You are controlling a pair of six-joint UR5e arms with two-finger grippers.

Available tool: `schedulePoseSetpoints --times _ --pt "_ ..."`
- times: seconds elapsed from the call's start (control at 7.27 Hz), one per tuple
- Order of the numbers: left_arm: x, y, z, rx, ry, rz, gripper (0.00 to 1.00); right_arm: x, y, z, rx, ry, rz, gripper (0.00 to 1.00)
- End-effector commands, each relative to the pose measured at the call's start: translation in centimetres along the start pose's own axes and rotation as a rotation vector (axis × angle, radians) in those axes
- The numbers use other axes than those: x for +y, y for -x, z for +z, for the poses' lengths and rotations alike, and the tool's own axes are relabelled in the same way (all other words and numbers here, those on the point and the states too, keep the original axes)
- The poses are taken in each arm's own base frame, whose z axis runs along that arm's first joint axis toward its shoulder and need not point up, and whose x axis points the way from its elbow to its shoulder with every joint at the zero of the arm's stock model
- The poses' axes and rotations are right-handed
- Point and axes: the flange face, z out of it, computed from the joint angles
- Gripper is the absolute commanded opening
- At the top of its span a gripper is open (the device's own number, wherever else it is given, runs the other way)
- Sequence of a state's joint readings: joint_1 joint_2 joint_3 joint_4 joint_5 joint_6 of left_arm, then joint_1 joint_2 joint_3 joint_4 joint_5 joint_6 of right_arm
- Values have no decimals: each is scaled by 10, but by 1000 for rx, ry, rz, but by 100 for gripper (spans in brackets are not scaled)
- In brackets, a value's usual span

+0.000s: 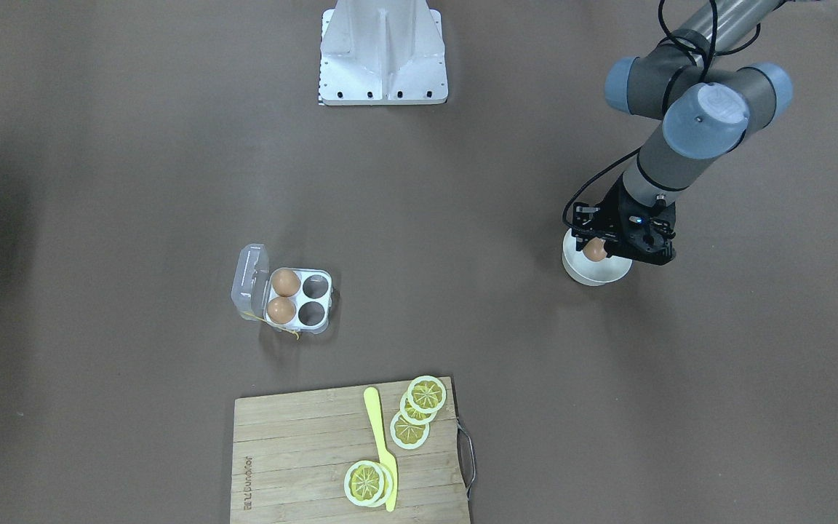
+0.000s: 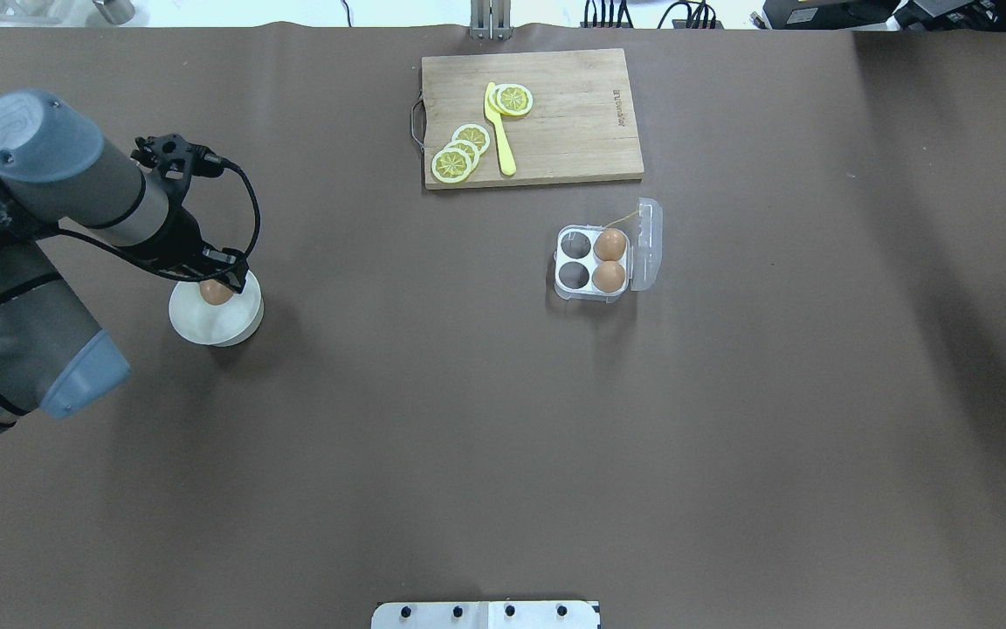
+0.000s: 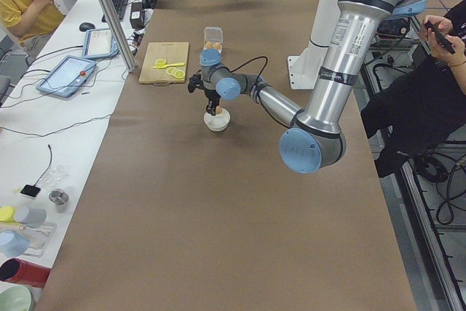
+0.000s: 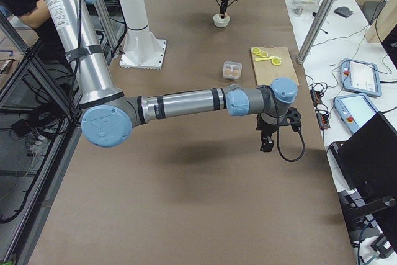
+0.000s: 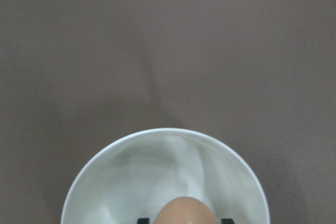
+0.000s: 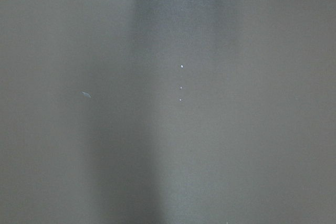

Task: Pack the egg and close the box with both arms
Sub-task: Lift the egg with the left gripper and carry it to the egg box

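Observation:
My left gripper (image 1: 595, 251) is shut on a light-brown egg (image 2: 216, 293) and holds it just over a round white bowl (image 2: 217, 325). In the left wrist view the egg (image 5: 185, 211) sits between my fingertips at the bottom edge, above the bowl (image 5: 126, 171). The clear box (image 2: 575, 260) stands open at mid-table, its lid (image 2: 648, 245) folded back. Two brown eggs fill the two cells beside the lid; the other two cells are empty. My right gripper (image 4: 267, 144) hangs over bare table far from the box; I cannot tell whether it is open or shut.
A wooden cutting board (image 2: 582, 122) with lemon slices (image 2: 459, 153) and a yellow knife (image 2: 499, 131) lies beyond the box. The white robot base (image 1: 382, 58) stands at my edge of the table. Operators sit on both sides of the table.

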State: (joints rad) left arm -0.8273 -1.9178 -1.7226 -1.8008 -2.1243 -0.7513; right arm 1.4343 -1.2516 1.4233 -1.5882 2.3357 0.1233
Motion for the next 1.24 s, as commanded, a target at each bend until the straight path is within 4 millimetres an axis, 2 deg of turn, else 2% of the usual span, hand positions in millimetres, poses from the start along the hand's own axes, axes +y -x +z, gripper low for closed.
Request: schedulePoseSetpoints --times 0.0,0.14,0.41,0.55,0.69,0.83,0.96,1.1 --pt "-40 -49 -49 66 -96 -58 41 2 -2 2 -1 6 5 100" --pt "-57 -82 -68 105 -125 -99 41 2 -4 4 2 9 9 100" --pt "-87 -133 -91 163 -164 -138 41 3 -6 5 3 10 12 100" --pt "-105 -161 -101 188 -177 -156 41 4 -15 6 1 14 26 100" --pt "-123 -178 -100 220 -201 -154 41 7 -19 8 -4 17 33 100" --pt "-135 -193 -88 250 -261 -164 41 8 -20 8 -6 19 35 100" --pt "-124 -234 -62 270 -347 -176 41 11 -23 11 -5 24 39 100" --pt "-119 -273 -53 271 -402 -175 41 13 -25 13 -5 28 42 100"
